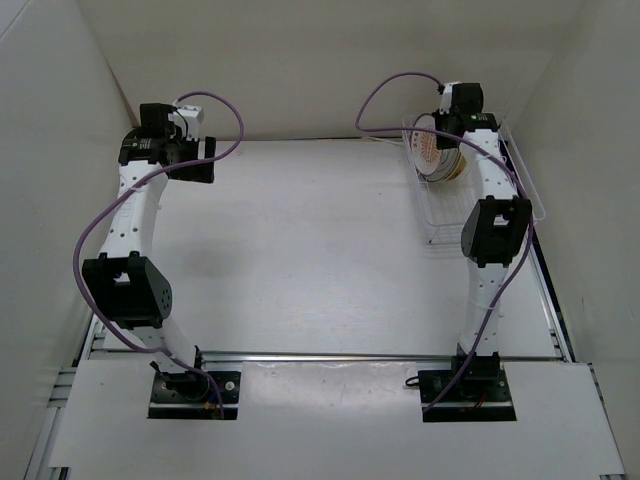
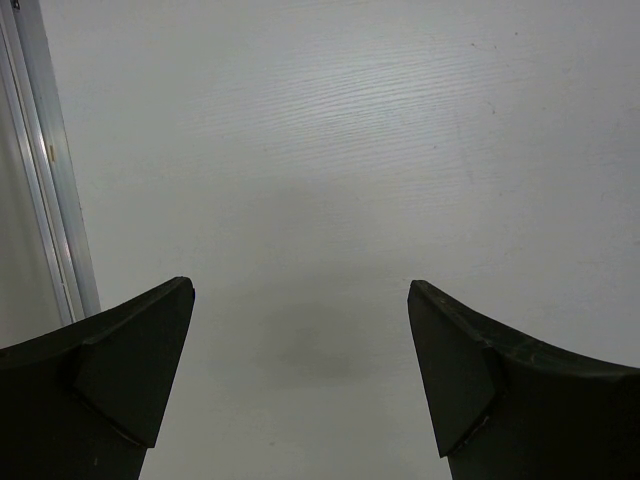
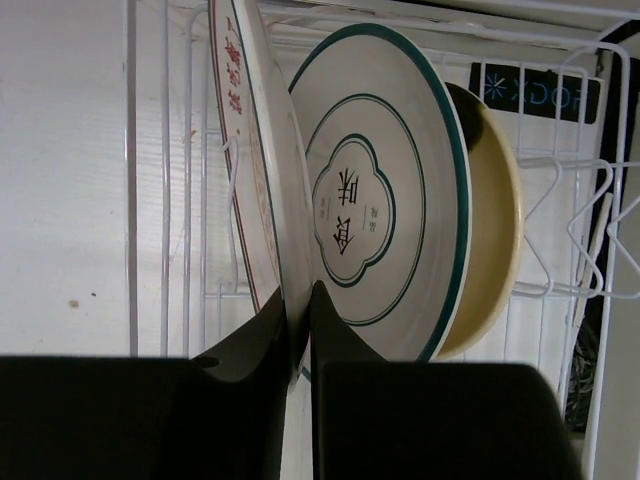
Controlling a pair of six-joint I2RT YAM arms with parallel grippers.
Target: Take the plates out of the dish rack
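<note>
At the upper right of the top external view, the dish rack (image 1: pixel 430 215) stands by the right edge of the table (image 1: pixel 300 260), with the plates (image 1: pixel 440 158) upright on edge at its far end. The right arm (image 1: pixel 492 225) lies over the rack and covers much of it. The left arm (image 1: pixel 130 220) reaches to the upper left, well apart from the rack.

Left wrist view: the left gripper (image 2: pixel 300 300) has its jaws spread wide over bare table, with a metal rail (image 2: pixel 45 180) at the frame's left edge.

Right wrist view: the right gripper (image 3: pixel 298 300) is clamped on the lower rim of the orange-patterned plate (image 3: pixel 255 150), leftmost in the row. The grey plate (image 3: pixel 385 190) with a dark rim stands just to its right. The tan plate (image 3: pixel 492 260) stands beyond, partly hidden by the grey one. White rack wires cross on both sides.
</note>
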